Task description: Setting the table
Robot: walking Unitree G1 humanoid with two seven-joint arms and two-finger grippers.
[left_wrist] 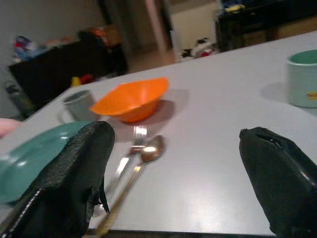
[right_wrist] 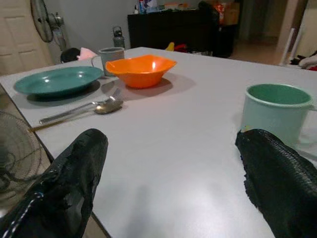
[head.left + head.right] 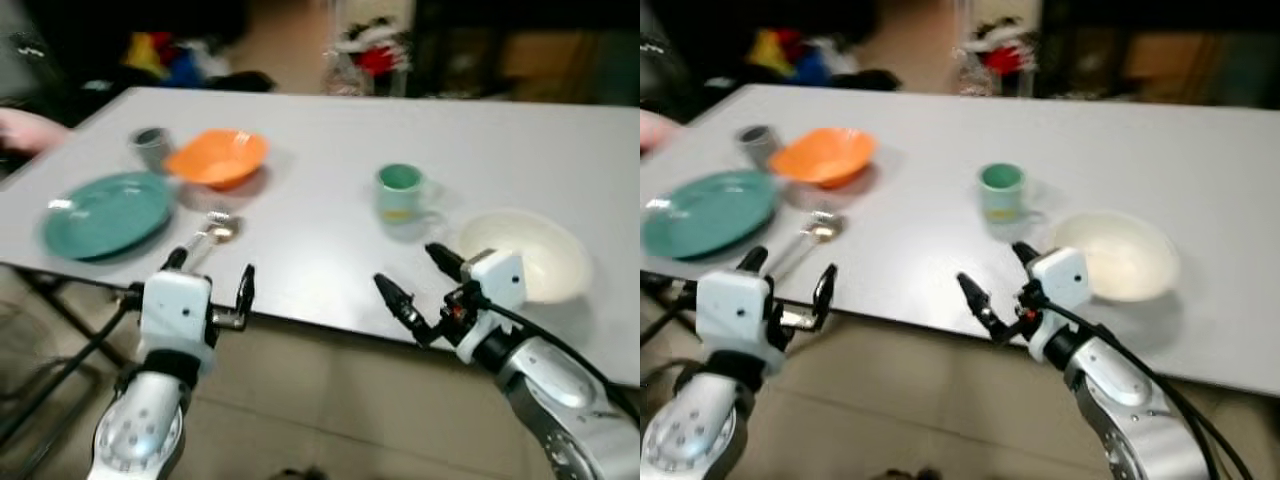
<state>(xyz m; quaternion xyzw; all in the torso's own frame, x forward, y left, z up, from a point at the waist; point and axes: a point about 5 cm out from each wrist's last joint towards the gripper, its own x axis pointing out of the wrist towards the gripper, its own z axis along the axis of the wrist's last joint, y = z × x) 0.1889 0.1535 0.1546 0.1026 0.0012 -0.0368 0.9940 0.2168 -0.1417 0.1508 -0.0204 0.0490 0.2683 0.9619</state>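
We see both hands spread wide and empty — left hand (image 3: 211, 275) at 7 o'clock, right hand (image 3: 412, 272) at 5 — off the desk (image 3: 330, 150) edge.

A fan (image 2: 45, 19) stands by a white door (image 2: 15, 37) beyond the counter's far corner. A dark cabinet (image 2: 173, 29) lies past its far edge, with a bottle (image 2: 118, 37) beside it.

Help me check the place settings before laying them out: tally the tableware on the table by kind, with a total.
Plates: 1, teal plate
Bowls: 2, orange bowl, cream bowl
Cups: 2, grey cup, green mug
Cutlery: 2, fork, spoon
Total: 7
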